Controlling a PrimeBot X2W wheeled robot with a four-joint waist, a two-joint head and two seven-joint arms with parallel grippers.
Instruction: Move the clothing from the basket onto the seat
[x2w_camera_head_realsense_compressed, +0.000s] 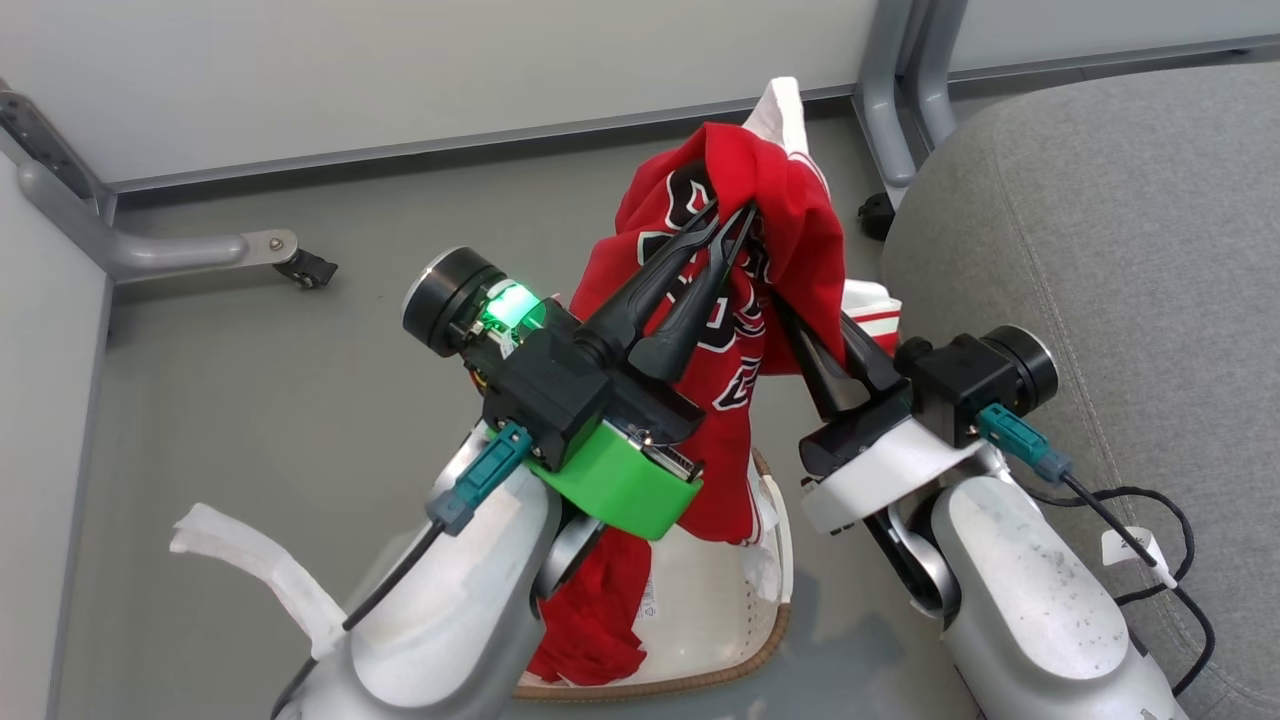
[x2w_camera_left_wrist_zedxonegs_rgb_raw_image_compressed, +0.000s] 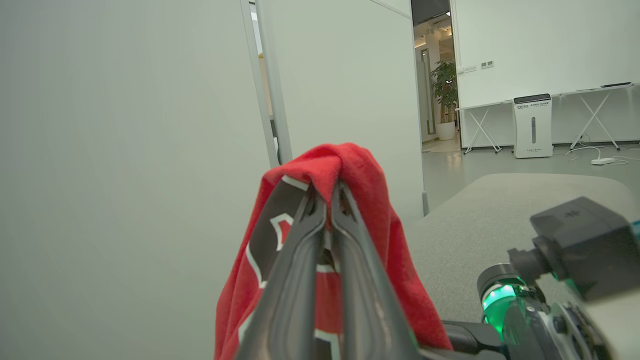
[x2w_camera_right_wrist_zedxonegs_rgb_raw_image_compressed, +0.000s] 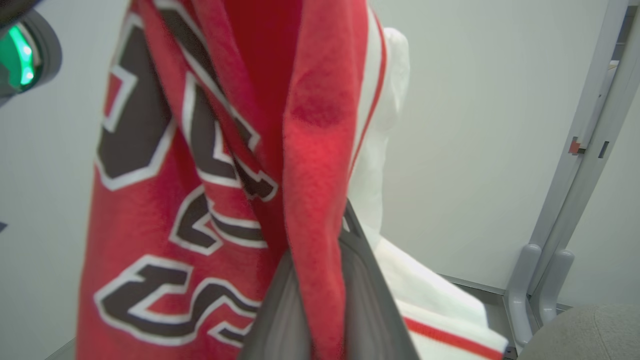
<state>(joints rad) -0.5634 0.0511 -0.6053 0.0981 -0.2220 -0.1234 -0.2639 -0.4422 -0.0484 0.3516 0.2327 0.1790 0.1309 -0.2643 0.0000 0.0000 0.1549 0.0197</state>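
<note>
The red jersey (x2w_camera_head_realsense_compressed: 790, 200) with black-and-white lettering hangs in the air above the basket (x2w_camera_head_realsense_compressed: 770, 620). My left gripper (x2w_camera_head_realsense_compressed: 735, 215) is shut on its top fold, and the left wrist view shows that grip (x2w_camera_left_wrist_zedxonegs_rgb_raw_image_compressed: 327, 192) close up with the jersey (x2w_camera_left_wrist_zedxonegs_rgb_raw_image_compressed: 350, 165) draped over the tips. My right gripper (x2w_camera_head_realsense_compressed: 790, 310) is shut on a lower fold from the right. In the right wrist view its fingers (x2w_camera_right_wrist_zedxonegs_rgb_raw_image_compressed: 367, 295) pinch the jersey (x2w_camera_right_wrist_zedxonegs_rgb_raw_image_compressed: 150, 200). More red clothing (x2w_camera_head_realsense_compressed: 590, 620) lies bunched in the basket, partly behind my left arm. The grey seat (x2w_camera_head_realsense_compressed: 1100, 200) is at the right.
White partition walls stand behind and to the left. Their grey legs end in casters (x2w_camera_head_realsense_compressed: 305, 268) (x2w_camera_head_realsense_compressed: 875, 215) on the grey floor. A black cable (x2w_camera_head_realsense_compressed: 1150, 520) trails over the seat's front edge. A white cloth strip (x2w_camera_head_realsense_compressed: 250, 560) lies at the lower left.
</note>
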